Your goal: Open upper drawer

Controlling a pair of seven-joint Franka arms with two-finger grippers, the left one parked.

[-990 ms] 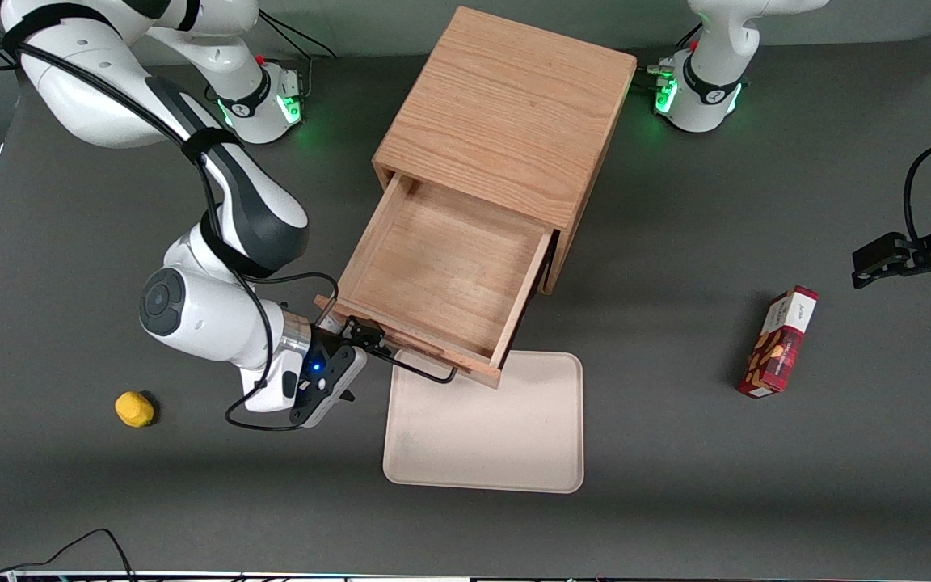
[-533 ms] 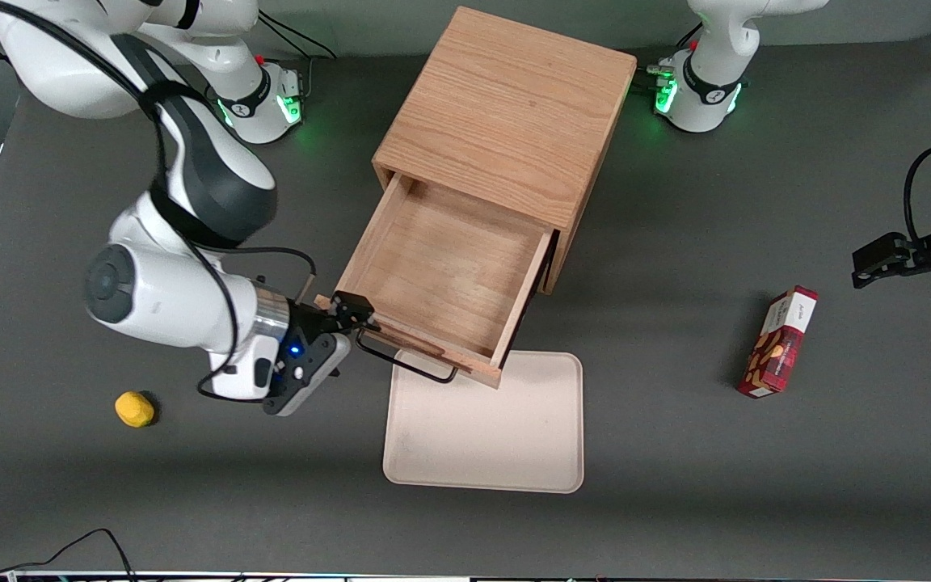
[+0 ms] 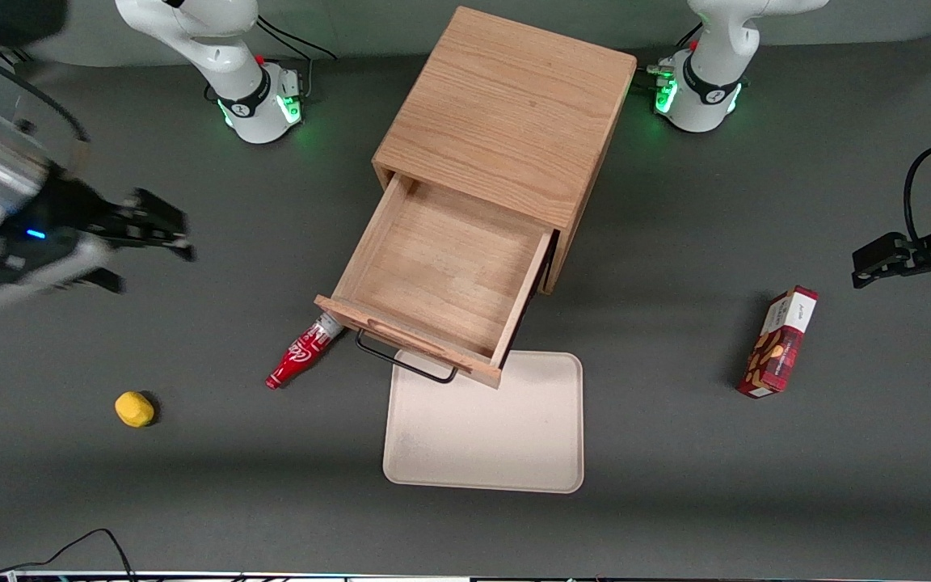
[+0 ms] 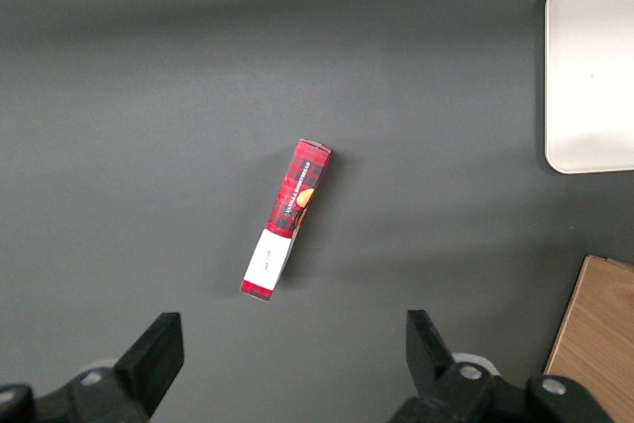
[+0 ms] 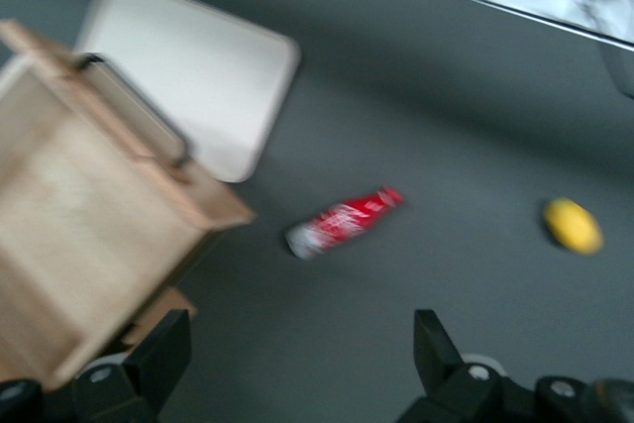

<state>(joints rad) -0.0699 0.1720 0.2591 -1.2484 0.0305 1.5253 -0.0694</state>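
You have the upper drawer (image 3: 441,279) pulled well out of the cabinet (image 3: 506,113), its front edge and black handle (image 3: 405,362) overhanging the cream tray (image 3: 486,440) on the counter (image 3: 676,485). The hand (image 3: 160,230) is raised above the counter toward the working arm's end, well apart from the drawer, its fingers spread and holding nothing. A red bottle (image 3: 301,359) lies beside the drawer's front corner; a yellow object (image 3: 134,408) lies nearer the front camera.
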